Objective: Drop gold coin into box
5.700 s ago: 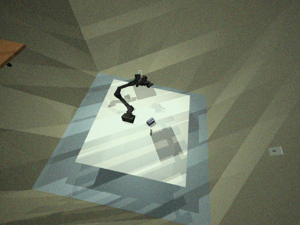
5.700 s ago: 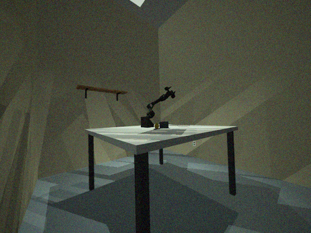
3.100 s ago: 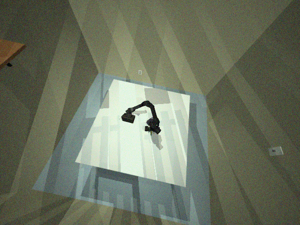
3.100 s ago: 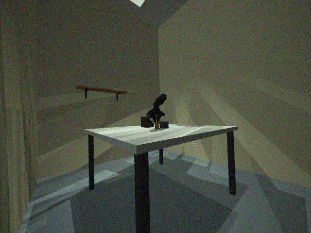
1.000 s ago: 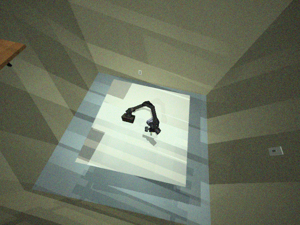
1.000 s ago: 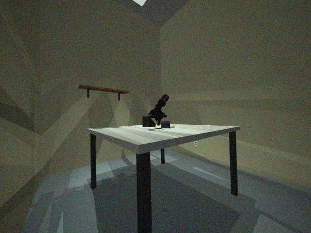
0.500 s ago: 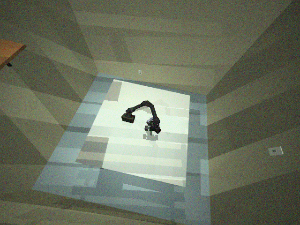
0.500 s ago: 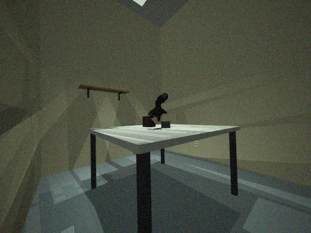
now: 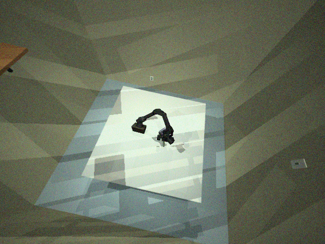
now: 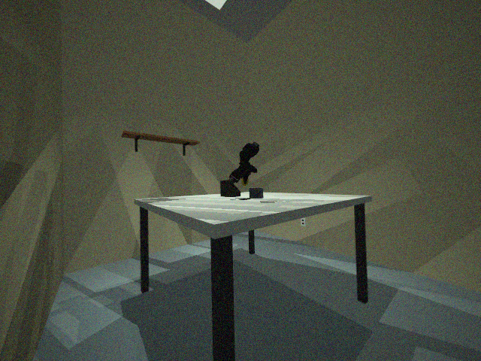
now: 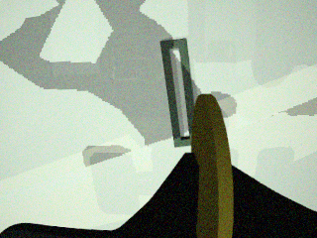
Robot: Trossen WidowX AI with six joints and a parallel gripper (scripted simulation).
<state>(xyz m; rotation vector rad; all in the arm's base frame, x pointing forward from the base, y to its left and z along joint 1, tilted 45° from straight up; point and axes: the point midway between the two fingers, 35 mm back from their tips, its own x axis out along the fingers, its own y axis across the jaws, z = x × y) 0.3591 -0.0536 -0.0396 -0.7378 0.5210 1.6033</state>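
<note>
My gripper (image 10: 245, 180) (image 11: 197, 163) is shut on the gold coin (image 10: 243, 183) (image 11: 210, 129). The coin stands edge-on between the black fingers in the wrist view and reaches well past their tips. It is raised above the table. The dark-green holder (image 11: 167, 94) (image 10: 244, 198) stands empty below, a little left of and beyond the coin in the wrist view. The closed grey box (image 10: 256, 192) (image 9: 162, 129) stands right of the holder in the exterior view. In the top view the arm partly covers it. Its slot cannot be made out.
The arm's base (image 9: 138, 128) (image 10: 229, 189) stands on the white table (image 9: 147, 170) (image 10: 310, 200). The arm arches over to the gripper. Shadows and bright bands cross the table top. A wooden shelf (image 10: 161, 138) (image 9: 10, 56) hangs on the wall, away from the table.
</note>
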